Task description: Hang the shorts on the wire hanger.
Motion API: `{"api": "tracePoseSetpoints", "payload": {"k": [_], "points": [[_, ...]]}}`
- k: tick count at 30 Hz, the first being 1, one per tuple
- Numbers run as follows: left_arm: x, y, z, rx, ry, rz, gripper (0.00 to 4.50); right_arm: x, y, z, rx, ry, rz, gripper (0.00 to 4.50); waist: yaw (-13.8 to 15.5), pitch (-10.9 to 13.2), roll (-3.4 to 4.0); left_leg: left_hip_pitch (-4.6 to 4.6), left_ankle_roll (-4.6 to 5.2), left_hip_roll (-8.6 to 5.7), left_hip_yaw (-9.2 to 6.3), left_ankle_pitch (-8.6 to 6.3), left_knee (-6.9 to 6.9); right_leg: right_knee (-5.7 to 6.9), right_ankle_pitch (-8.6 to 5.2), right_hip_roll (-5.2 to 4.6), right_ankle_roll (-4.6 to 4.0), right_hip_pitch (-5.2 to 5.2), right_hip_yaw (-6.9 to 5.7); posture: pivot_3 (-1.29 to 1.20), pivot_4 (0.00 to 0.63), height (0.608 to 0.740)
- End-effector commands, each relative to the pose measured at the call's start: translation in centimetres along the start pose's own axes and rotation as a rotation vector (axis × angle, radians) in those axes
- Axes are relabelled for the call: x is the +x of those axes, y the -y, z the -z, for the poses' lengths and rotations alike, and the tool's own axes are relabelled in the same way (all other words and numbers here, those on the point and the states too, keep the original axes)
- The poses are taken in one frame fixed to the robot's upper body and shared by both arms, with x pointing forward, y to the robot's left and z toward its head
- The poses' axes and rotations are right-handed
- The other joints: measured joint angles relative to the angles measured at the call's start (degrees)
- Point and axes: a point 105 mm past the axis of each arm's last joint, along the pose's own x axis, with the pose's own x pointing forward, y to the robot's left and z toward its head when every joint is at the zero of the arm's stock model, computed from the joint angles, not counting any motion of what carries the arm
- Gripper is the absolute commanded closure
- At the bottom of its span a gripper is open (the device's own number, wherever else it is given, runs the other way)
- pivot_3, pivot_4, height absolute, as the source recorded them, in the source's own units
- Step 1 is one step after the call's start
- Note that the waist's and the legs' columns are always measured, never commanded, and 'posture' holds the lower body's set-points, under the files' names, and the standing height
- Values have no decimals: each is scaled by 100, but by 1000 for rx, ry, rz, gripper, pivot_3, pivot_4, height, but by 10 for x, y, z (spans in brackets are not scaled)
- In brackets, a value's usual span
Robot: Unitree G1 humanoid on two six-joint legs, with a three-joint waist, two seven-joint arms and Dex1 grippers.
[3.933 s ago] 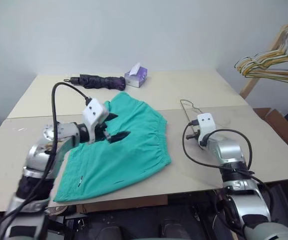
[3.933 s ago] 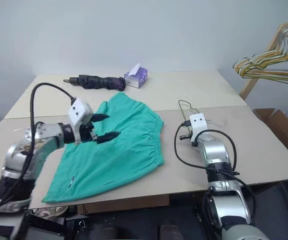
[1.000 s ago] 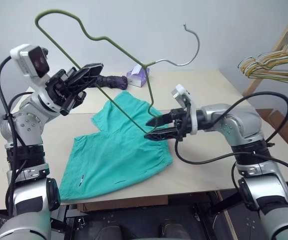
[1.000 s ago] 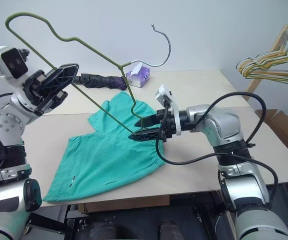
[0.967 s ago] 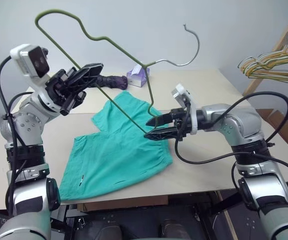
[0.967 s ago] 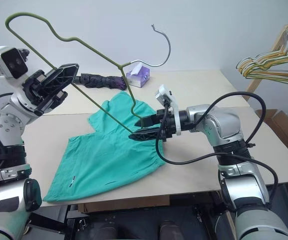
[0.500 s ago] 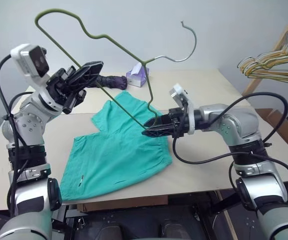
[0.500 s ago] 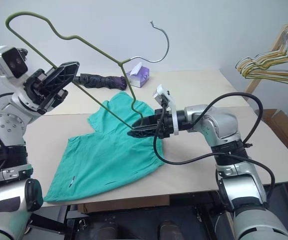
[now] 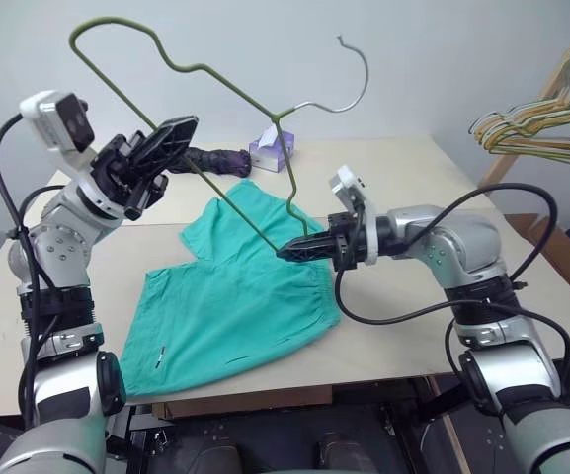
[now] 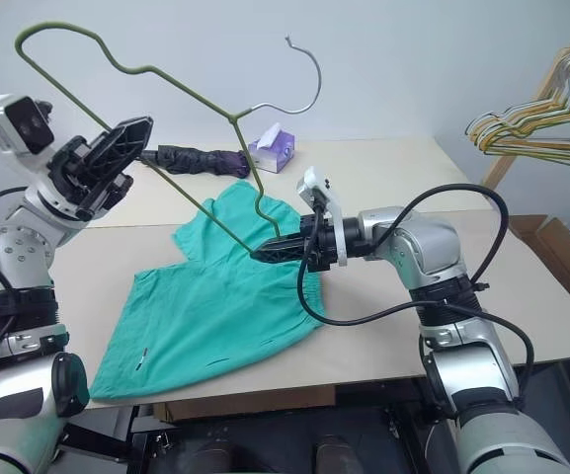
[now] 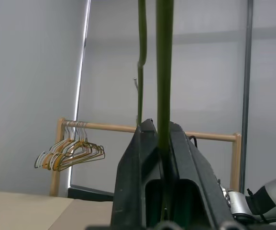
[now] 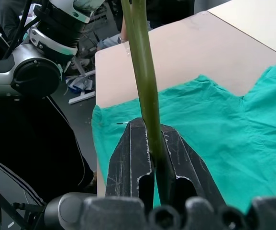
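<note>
Both pairs of black fingers are clamped tight on the thin olive-grey wire hanger [image 9: 205, 74], which is held up in the air over the flat teal-green fabric shorts [image 9: 240, 291]. Left gripper [image 9: 171, 138] pinches the long straight bar of the hanger, up and to the left of the shorts. Right gripper [image 9: 299, 250] is closed on the hanger's lower corner, well above the shorts; not touching the fabric. Hanger hook [image 9: 354, 74] curls high above the shorts, pointing away from the table. Shorts lie spread on the beige tabletop [image 9: 393, 178]. Behind the shorts sit a small purple tissue box [image 9: 270, 150] and a folded dark umbrella [image 9: 210, 158].
</note>
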Motion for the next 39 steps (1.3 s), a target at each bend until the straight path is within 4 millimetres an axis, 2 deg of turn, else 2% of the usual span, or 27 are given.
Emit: {"api": "tracePoseSetpoints", "payload": {"k": [1,6,11,15,17,20,22,23,26,30,34,39], "points": [[9,-4,8,27,-44,-30,3378,-6,-1,-23,-73,62,21,4500,4,0,0,0,0,0,0,0,0,0,0,0,0,1,0,34,0,740],[8,-12,24,20,-129,-99,1706,-10,-6,-32,-88,111,20,4500,19,0,0,-1,0,0,0,0,0,-1,0,0,0,0,0,23,0,740],[-7,-31,51,-1,-274,-222,97,-20,4,-46,-59,200,108,4500,6,0,0,0,0,0,1,0,0,1,0,0,0,-1,0,4,0,740],[-35,-59,74,92,-472,-443,39,-44,17,-39,-26,200,244,4500,-36,1,1,1,0,0,1,0,0,1,0,0,0,-1,1,-8,0,740],[-49,-62,86,148,-587,-470,39,-62,17,-20,-6,142,294,4500,-23,1,1,-3,0,-1,1,0,-1,-5,0,-1,0,-1,-1,-9,0,740],[-62,-50,98,213,-724,-404,39,-93,14,19,108,36,393,4500,1,1,1,-10,4,-1,5,-4,-2,-17,0,-4,0,-2,-2,-11,0,740],[-63,-43,102,228,-760,-367,39,-103,6,41,272,-60,391,4500,3,3,4,-26,4,-1,8,-4,-1,-20,0,-6,0,-15,-1,-18,0,740],[-64,-40,104,241,-776,-353,39,-109,3,49,291,-85,426,4500,0,3,5,-37,4,-2,13,-4,0,-14,0,-8,0,-32,3,-20,0,740],[-61,-31,111,259,-810,-309,39,-128,-21,78,387,-209,415,4500,15,4,12,-61,6,-1,10,-2,4,12,2,-2,-3,-73,9,-26,0,740],[-53,-25,120,284,-828,-278,39,-157,-34,114,796,-216,446,4500,-40,3,10,-47,6,-1,16,-2,5,12,1,-2,-3,-59,17,-19,0,740],[-50,-25,126,283,-826,-278,39,-172,-41,132,921,-202,462,4500,-58,4,10,-18,7,-2,13,-3,5,-2,1,-3,-1,-23,13,-26,0,740],[-50,-21,130,288,-845,-258,39,-171,-43,153,953,-237,472,4500,-95,4,10,4,8,-1,12,-3,5,0,0,-2,1,-4,16,-24,0,740]]}}
